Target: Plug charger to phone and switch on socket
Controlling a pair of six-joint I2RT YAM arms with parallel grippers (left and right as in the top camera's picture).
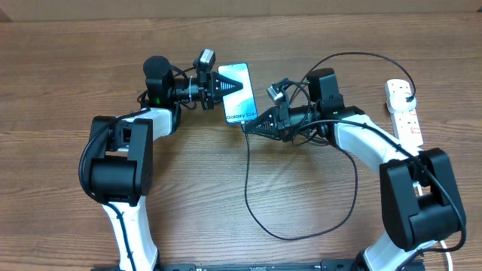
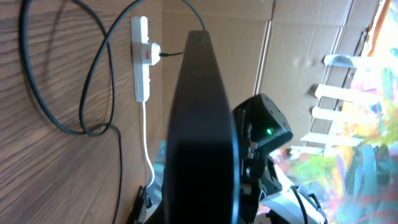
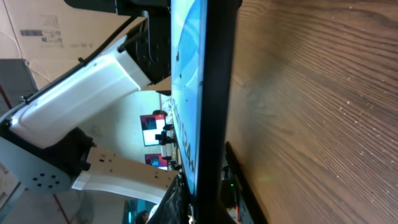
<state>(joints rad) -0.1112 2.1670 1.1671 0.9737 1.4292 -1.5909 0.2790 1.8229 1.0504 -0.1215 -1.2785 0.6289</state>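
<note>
Soft, even light fell on the wooden bench (image 1: 68, 60), leaving only faint shadows. The phone (image 1: 237, 92) screen glowed bright. Both wrist views blurred nearby surfaces, and the left one's right edge was washed out.

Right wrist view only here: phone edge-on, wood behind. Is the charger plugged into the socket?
Observer: Yes. Overhead shows the charger ending in a white plug seated in the socket.
Operator: Who has the phone?
Observer: The left gripper grips the phone by its left edge.
Operator: Any gripper at the socket?
Observer: No. The right gripper is at the phone's near end, apart from the socket.
</note>
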